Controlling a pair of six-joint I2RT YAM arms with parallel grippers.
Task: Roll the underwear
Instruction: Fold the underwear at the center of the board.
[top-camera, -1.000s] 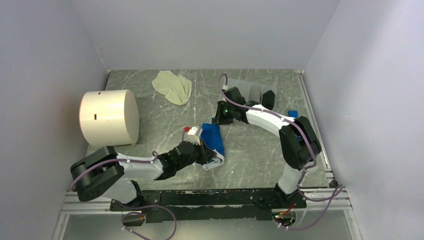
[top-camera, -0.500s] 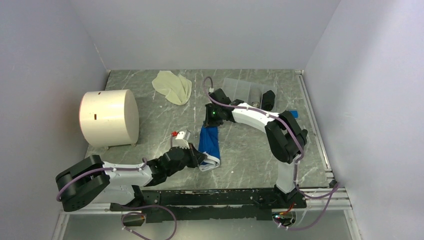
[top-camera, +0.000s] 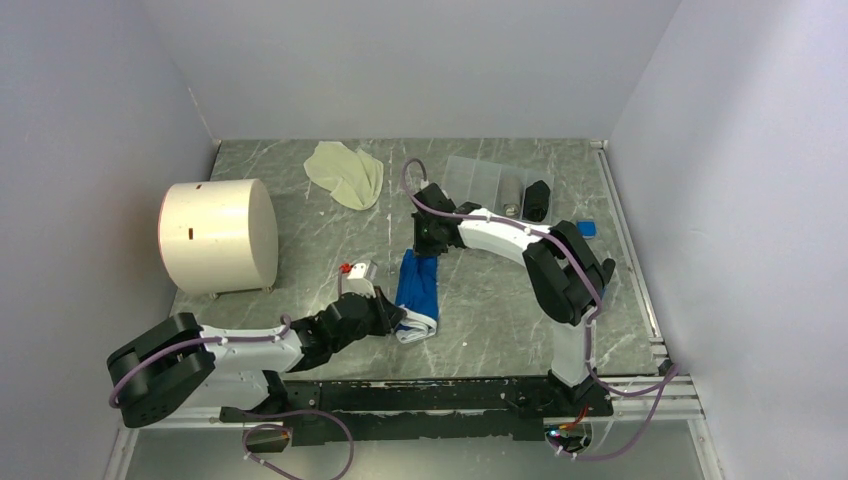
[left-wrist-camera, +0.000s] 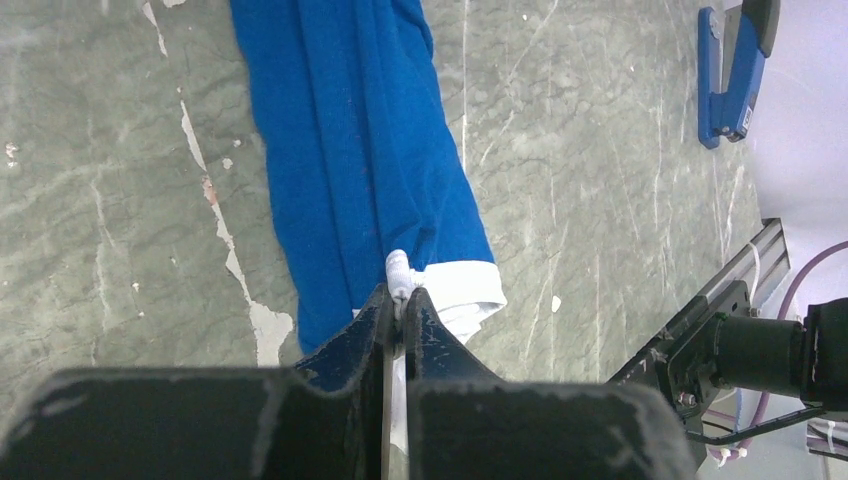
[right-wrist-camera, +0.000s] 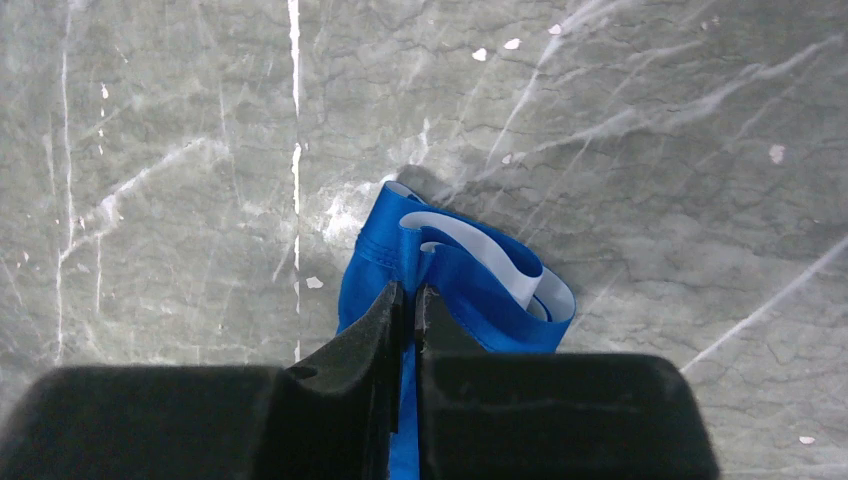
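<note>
From above, the blue underwear (top-camera: 418, 288) lies on the table (top-camera: 500, 310) as a long narrow band near the middle, drawn out between the two arms; the left tool (top-camera: 397, 320) is pressed together on its near end and the right tool (top-camera: 428, 250) on its far end; the cream underwear (top-camera: 345, 172) lies crumpled near the far edge, well apart from both arms; a white drum (top-camera: 218, 235) stands at the left, a clear tray (top-camera: 490, 180) at the far right, and a small blue stapler (top-camera: 586, 228) near the right rail.

From the left wrist, the left tool (left-wrist-camera: 400, 300) pinches a fold of the blue underwear (left-wrist-camera: 350, 150) just where its white edging (left-wrist-camera: 462, 290) begins; the cloth runs away from the fingers in long lengthwise folds, flat on the table (left-wrist-camera: 600, 150); the blue stapler (left-wrist-camera: 728, 75) lies far off at the upper right.

From the right wrist, the right tool (right-wrist-camera: 410, 300) is closed on a ridge of the blue underwear (right-wrist-camera: 480, 300); the white edging (right-wrist-camera: 500, 262) curls in a loop beside the fingers.
</note>
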